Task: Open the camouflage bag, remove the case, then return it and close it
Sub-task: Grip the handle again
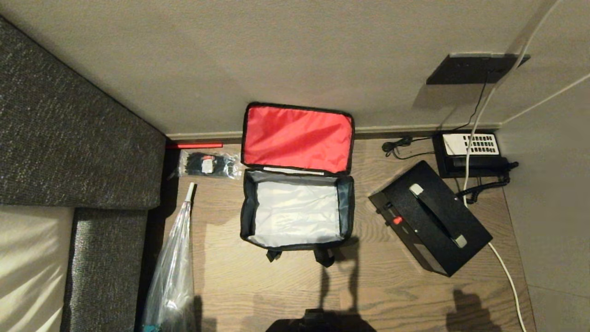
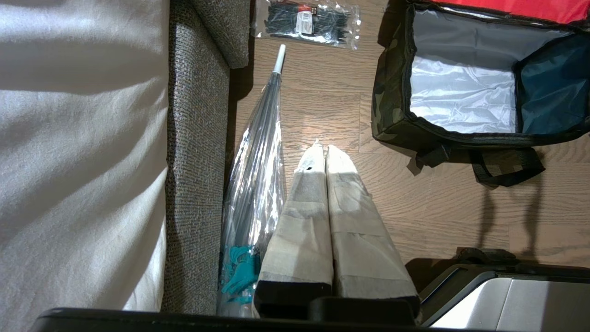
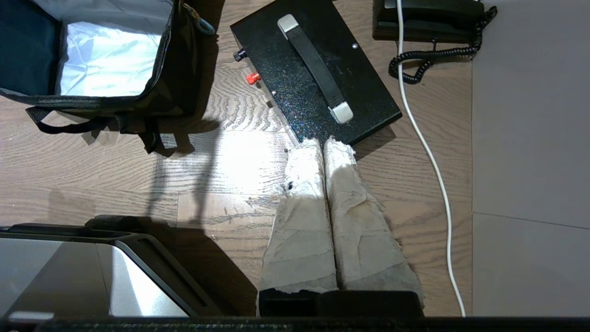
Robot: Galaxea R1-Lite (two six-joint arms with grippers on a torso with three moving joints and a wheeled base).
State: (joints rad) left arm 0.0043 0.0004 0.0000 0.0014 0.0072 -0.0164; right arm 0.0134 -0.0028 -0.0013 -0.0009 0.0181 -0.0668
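Head view: one open camouflage bag (image 1: 297,210), one case (image 1: 431,216) beside it.

Wood-plank floor (image 1: 258,286) carries: open camouflage bag (image 1: 297,210) centre frame; case (image 1: 431,216) right of it, apart; telephone (image 1: 470,154) upper right; cable-tie packet (image 1: 207,164) left of bag; clear umbrella (image 1: 173,272) lower left.

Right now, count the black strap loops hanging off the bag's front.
2: both hang from the near side of the camouflage bag, one toward its left, one toward its right. Straps elsewhere may be hidden.
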